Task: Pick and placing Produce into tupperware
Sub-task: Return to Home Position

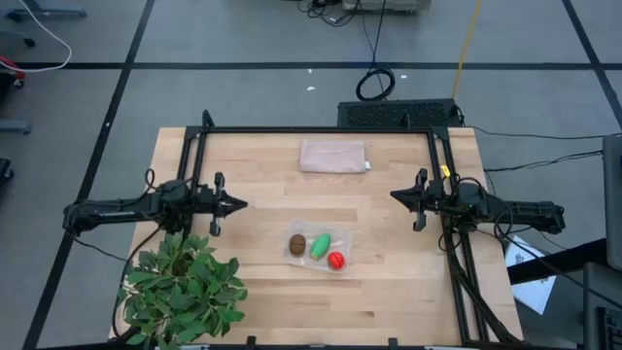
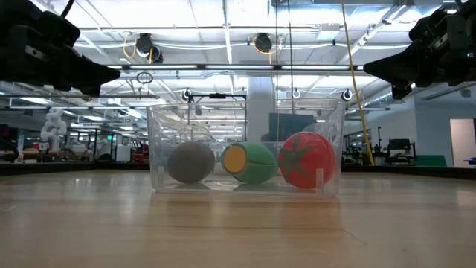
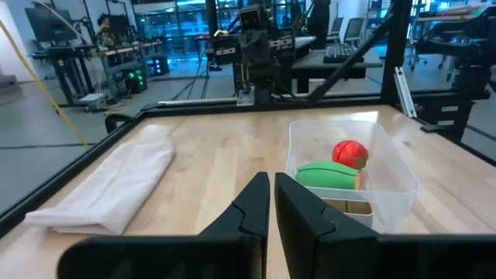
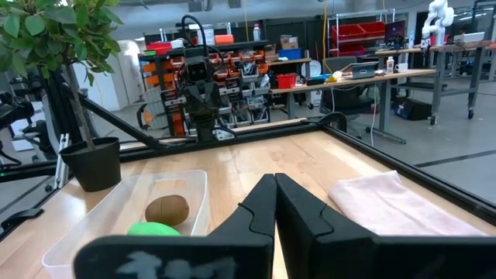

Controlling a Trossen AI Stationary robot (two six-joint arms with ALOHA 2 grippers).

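1. The left arm and the right arm are held over the sides of the counter, jaws pressed together, empty.
2. The clear container is set between them.
3. The kiwi, green oval and tomato are laid inside it, side by side.

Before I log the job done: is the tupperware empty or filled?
Filled, not empty: kiwi, green oval and red tomato lie side by side inside the tupperware.

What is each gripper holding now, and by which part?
Nothing is held. The left gripper and the right gripper are shut and empty, apart from the container, where the kiwi, green piece and tomato lie.
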